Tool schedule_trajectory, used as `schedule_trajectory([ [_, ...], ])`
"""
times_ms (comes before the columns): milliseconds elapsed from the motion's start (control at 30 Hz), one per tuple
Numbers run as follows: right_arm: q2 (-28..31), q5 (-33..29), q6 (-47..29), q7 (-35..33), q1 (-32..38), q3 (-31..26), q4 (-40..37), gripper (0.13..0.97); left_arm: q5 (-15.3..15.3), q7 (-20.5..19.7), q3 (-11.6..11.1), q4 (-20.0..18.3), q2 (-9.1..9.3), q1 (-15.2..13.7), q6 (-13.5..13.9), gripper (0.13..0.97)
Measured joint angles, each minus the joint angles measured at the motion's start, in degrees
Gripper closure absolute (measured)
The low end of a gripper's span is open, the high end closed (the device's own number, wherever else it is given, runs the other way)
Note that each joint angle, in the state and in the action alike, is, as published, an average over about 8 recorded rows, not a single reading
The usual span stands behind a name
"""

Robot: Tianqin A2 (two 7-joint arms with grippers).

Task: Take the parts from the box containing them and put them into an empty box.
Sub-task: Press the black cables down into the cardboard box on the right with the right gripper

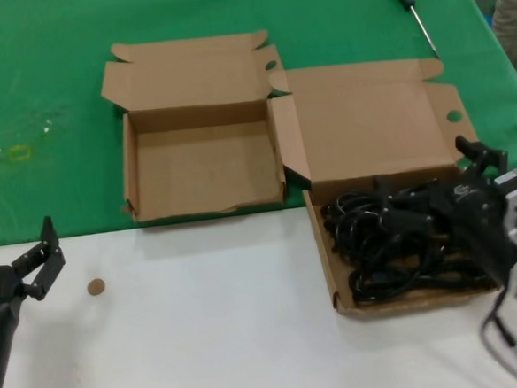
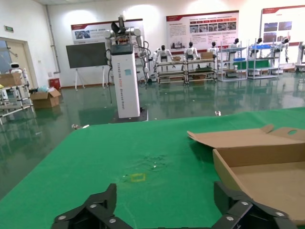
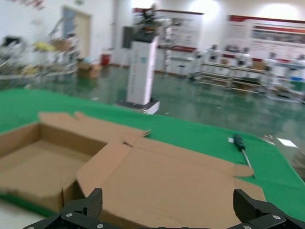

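Cords (image 1: 396, 251): tangled black pile in shallow box (image 1: 336, 286), near table's right front edge. Right pincer (image 1: 479, 154) spread wide, poised over pile, not yet gripping. Advice: descend onto one loop, clamp firmly, lift clear of wall, carry to empty box (image 1: 131, 172) alongside. Left pincer (image 1: 45, 253) spread, idle at left front.

you're in a robotics lab or showroom hall: humanoid robots (image 2: 190, 51) line shelving racks (image 2: 248, 59), display posters (image 2: 202, 29) cover the walls, a white kiosk (image 2: 126, 78) stands on glossy green floor (image 2: 71, 124).
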Motion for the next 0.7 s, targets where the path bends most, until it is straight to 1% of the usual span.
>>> schedule_trajectory([
  [100,5.23,0.32,-2.35,0.97,0.55,-0.78,-0.05,0.129,0.00,0.00,0.00,0.00,0.00,0.00,0.00,0.354],
  [133,6.81,0.21,-3.45,1.17,0.76,-0.78,-0.09,0.129,0.00,0.00,0.00,0.00,0.00,0.00,0.00,0.354],
  [333,14.69,-0.91,-12.20,0.73,2.46,0.33,-0.41,0.129,0.00,0.00,0.00,0.00,0.00,0.00,0.00,0.514],
  [400,16.82,-1.27,-15.74,-0.26,3.27,0.71,-0.64,0.129,0.00,0.00,0.00,0.00,0.00,0.00,0.00,0.567],
  [533,20.28,-1.96,-22.81,-3.27,5.37,1.02,-1.24,0.129,0.00,0.00,0.00,0.00,0.00,0.00,0.00,0.567],
  [700,23.71,-3.18,-31.70,-8.40,8.84,0.45,-1.84,0.129,0.00,0.00,0.00,0.00,0.00,0.00,0.00,0.691],
])
